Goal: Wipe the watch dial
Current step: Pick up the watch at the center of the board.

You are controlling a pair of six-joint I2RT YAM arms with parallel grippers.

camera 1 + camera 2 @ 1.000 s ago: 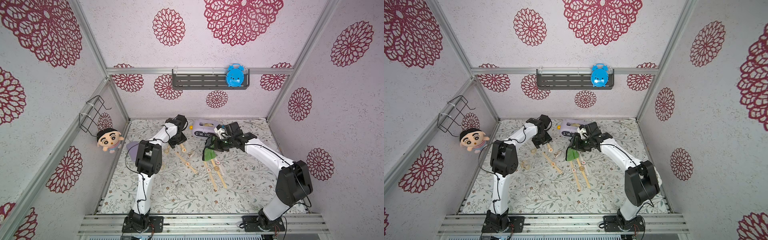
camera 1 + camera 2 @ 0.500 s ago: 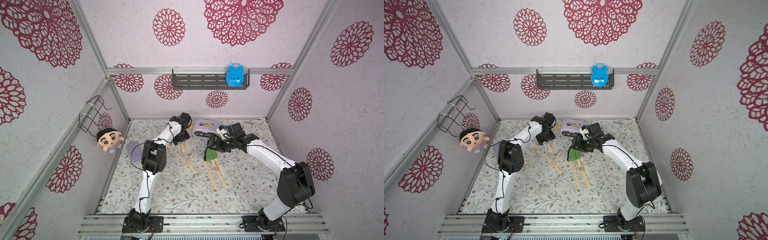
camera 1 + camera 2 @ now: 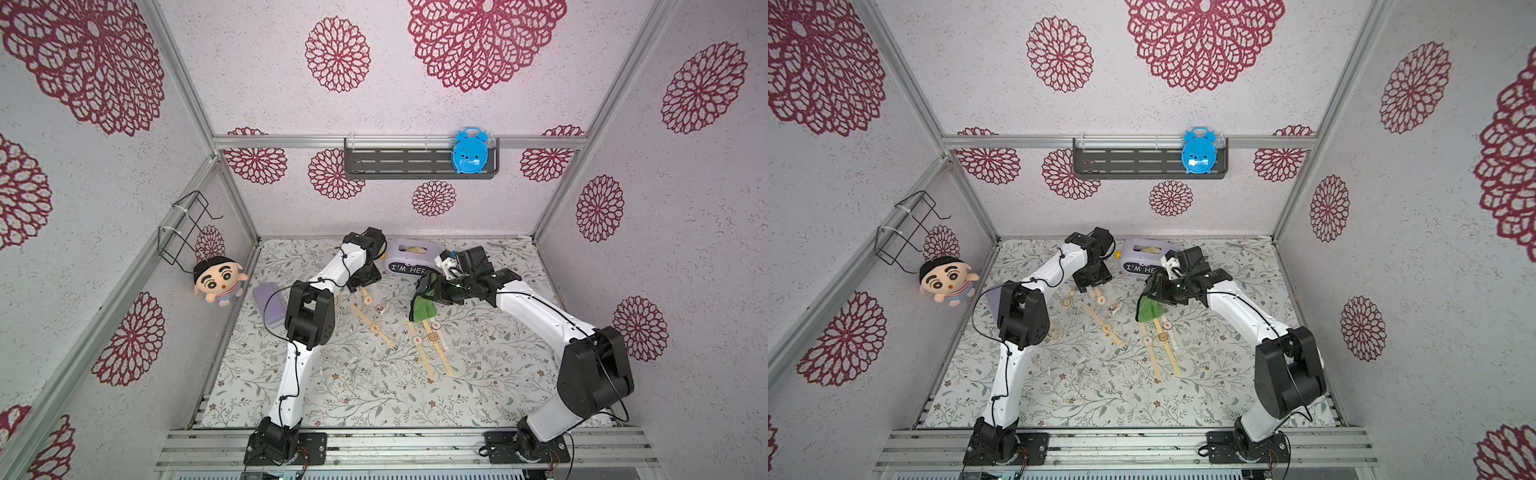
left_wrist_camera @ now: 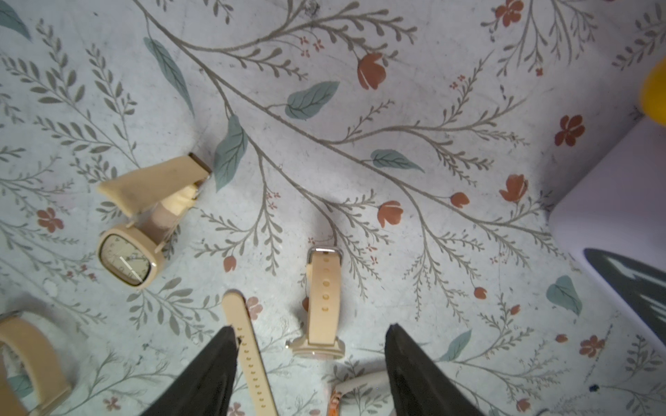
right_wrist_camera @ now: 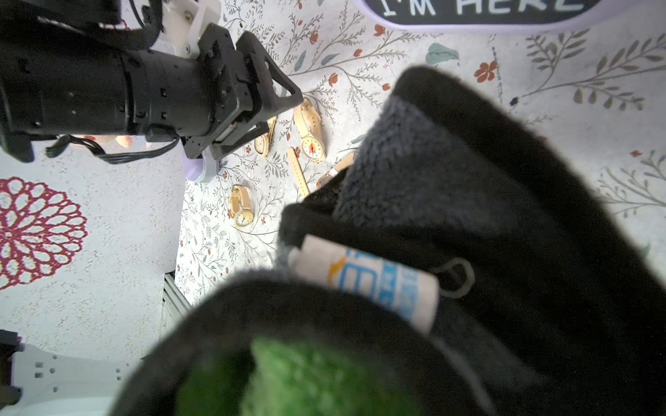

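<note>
At mid-frame in a top view, left of centre, the left gripper (image 3: 365, 286) is noted spread wide over a beige watch (image 4: 323, 299), which lies on the floral mat (image 3: 332, 395) between the fingers (image 4: 212, 367), clear of both. Right of centre, the right gripper (image 3: 429, 291) is pressed together on a dark-and-green cloth (image 3: 424, 311), draped down toward two further watches (image 3: 434, 337).
</note>
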